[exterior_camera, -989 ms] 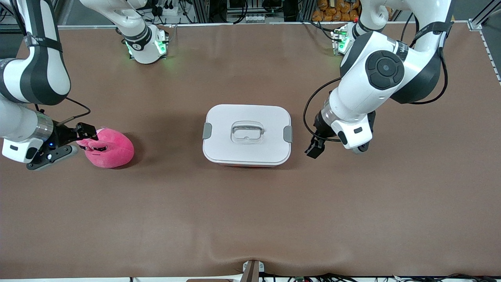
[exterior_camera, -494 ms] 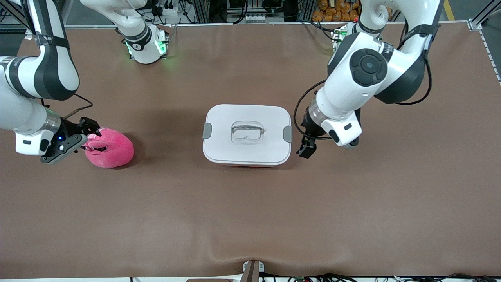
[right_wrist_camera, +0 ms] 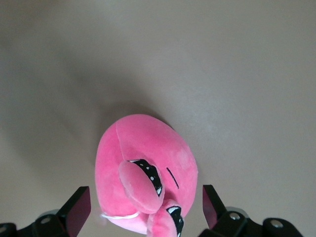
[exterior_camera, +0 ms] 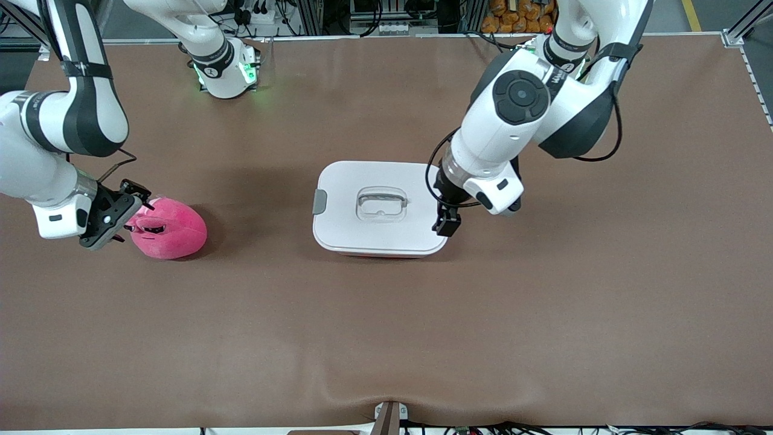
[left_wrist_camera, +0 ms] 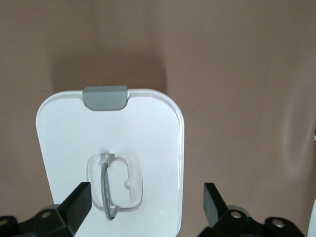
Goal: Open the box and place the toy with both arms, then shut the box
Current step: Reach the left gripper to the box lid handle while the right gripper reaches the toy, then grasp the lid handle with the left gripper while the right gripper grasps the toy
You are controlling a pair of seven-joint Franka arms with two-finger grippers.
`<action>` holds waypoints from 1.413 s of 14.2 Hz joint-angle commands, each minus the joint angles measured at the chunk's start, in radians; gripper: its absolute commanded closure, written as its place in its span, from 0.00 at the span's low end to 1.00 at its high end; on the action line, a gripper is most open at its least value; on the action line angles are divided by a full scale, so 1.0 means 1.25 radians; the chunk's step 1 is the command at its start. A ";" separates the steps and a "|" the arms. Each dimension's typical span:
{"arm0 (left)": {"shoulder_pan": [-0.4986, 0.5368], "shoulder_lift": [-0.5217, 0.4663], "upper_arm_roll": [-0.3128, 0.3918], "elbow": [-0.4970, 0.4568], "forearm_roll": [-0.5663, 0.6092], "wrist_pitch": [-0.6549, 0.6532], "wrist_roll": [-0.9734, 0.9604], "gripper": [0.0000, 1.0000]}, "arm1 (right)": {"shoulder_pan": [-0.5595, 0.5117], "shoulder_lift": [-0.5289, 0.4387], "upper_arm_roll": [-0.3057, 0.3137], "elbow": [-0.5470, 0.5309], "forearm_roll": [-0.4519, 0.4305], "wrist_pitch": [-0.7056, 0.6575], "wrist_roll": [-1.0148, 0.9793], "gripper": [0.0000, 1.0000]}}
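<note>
Reaching both arms in, lid on, nothing gripped yet.

I see the box [exterior_camera: 380,208] sitting shut mid-table, its white lid [left_wrist_camera: 108,148] on and one grey clip [exterior_camera: 319,202] showing at the end toward the right arm. My left gripper [exterior_camera: 446,222] hangs over the box's other end, fingers [left_wrist_camera: 76,202] spread wide, short of the clear recessed handle [left_wrist_camera: 114,183], holding nothing. The toy [exterior_camera: 171,228] lies on the table [exterior_camera: 386,326] well apart from the box, toward the right arm's end. My right gripper [exterior_camera: 128,208] sits just at the toy's edge, fingers [right_wrist_camera: 76,205] wide apart flanking the pink plush, empty.
</note>
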 commanded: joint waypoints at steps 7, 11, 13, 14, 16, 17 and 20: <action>-0.100 0.064 0.019 0.026 0.049 0.048 -0.189 0.00 | -0.010 -0.017 0.008 -0.042 -0.009 0.032 -0.366 0.00; -0.116 0.074 0.019 0.026 0.057 0.056 -0.217 0.00 | -0.007 -0.015 0.008 -0.055 -0.012 0.031 -0.409 0.00; -0.123 0.074 0.016 0.023 0.060 0.056 -0.218 0.00 | -0.007 -0.011 0.008 -0.059 -0.013 0.031 -0.409 0.00; -0.132 0.071 0.017 0.023 0.057 0.056 -0.219 0.00 | -0.009 -0.008 0.008 -0.063 -0.013 0.035 -0.409 0.00; -0.138 0.070 0.017 0.022 0.063 0.056 -0.235 0.00 | -0.010 0.004 0.008 -0.067 -0.013 0.049 -0.410 0.00; -0.144 0.071 0.016 0.021 0.084 0.056 -0.236 0.00 | -0.010 0.011 0.008 -0.071 -0.013 0.060 -0.410 0.00; -0.175 0.103 0.016 0.018 0.126 0.057 -0.237 0.00 | -0.011 0.023 0.008 -0.098 -0.019 0.118 -0.410 0.00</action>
